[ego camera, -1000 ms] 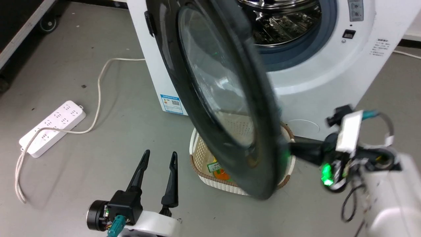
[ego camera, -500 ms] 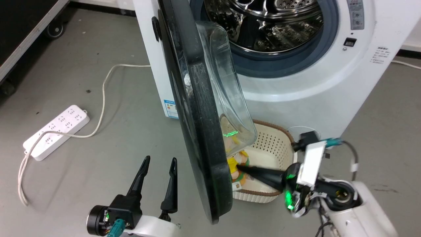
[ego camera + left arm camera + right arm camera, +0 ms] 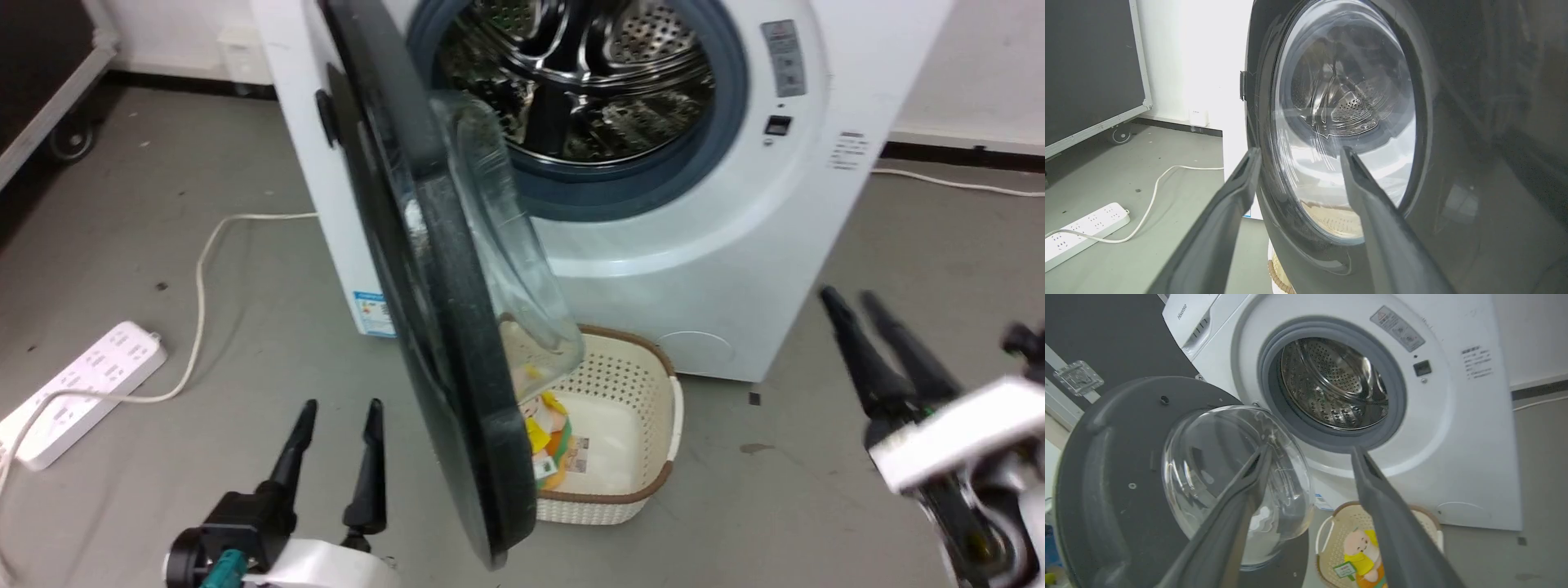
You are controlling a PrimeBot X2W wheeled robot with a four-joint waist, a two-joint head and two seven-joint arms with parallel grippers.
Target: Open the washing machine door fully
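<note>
The washing machine door (image 3: 433,327) stands swung out from the white machine (image 3: 735,245), edge-on to the head view, its clear glass bowl (image 3: 506,245) facing the drum (image 3: 588,90). My left gripper (image 3: 341,408) is open and empty, low on the floor side left of the door; its wrist view looks at the door's glossy outer face (image 3: 1425,122) between the gripper (image 3: 1300,151) fingers. My right gripper (image 3: 847,294) is open and empty, well to the right of the door and apart from it. The right wrist view shows that gripper (image 3: 1310,449) before the door's inner face (image 3: 1106,477).
A cream basket (image 3: 645,408) holding a soft toy (image 3: 1361,555) sits on the floor below the drum opening, partly behind the door. A white power strip (image 3: 73,392) and its cable (image 3: 200,269) lie at the left. A black wheeled case (image 3: 41,65) stands far left.
The door has swung from half-shut to edge-on. My right gripper has left the door's inner side and drawn back right. The head camera has shifted; the left gripper stays put.
</note>
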